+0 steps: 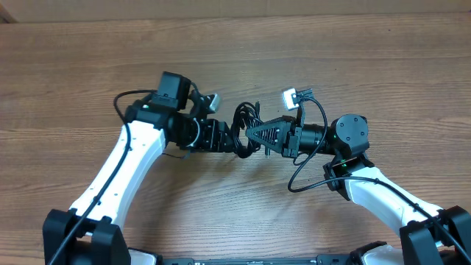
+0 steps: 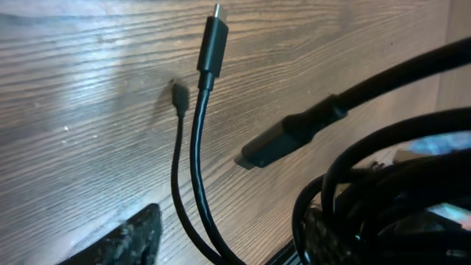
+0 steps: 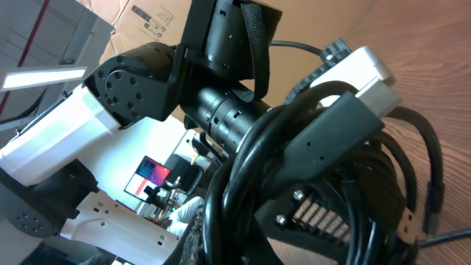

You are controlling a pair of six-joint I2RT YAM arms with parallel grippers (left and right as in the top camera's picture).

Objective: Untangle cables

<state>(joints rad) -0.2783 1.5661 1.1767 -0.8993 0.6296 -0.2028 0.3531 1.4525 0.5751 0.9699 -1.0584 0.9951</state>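
The cables (image 1: 246, 118) are held up off the table as a small black knot between my two grippers, with bare wood surface (image 1: 353, 51) below. My right gripper (image 1: 252, 133) is closed, with its tips pressed into the right side of the knot. I cannot see which strands are nipped between them, because its own camera is filled with loops. My left gripper (image 1: 235, 143) is at the left side of the knot, jaws part-way apart and clamped on nothing I can make out. In its camera one finger (image 2: 132, 237) shows at lower left, two thin strands run up through the gap, and the coil (image 2: 368, 195) crowds the other side.

Three ends stick out in mid-air from the coil. There is a long plug (image 2: 213, 40) with a silvery tip, a small plug (image 2: 179, 96) just left of it, and a thick plug (image 2: 276, 143) to the right.

I judge the step in hand is to pass the coil from the right gripper to the left. To do it well I would:
- Let the right gripper hold the knot steady.
- Close the left on the coil, clear of the right gripper's tips.
- Open the right only once the left has a firm hold, watching that the loops stay together.
- Stop and choose another hold if the left has too little of the coil.

The main risk is pinching only the two thin strands, since they run up through the left gripper's gap.
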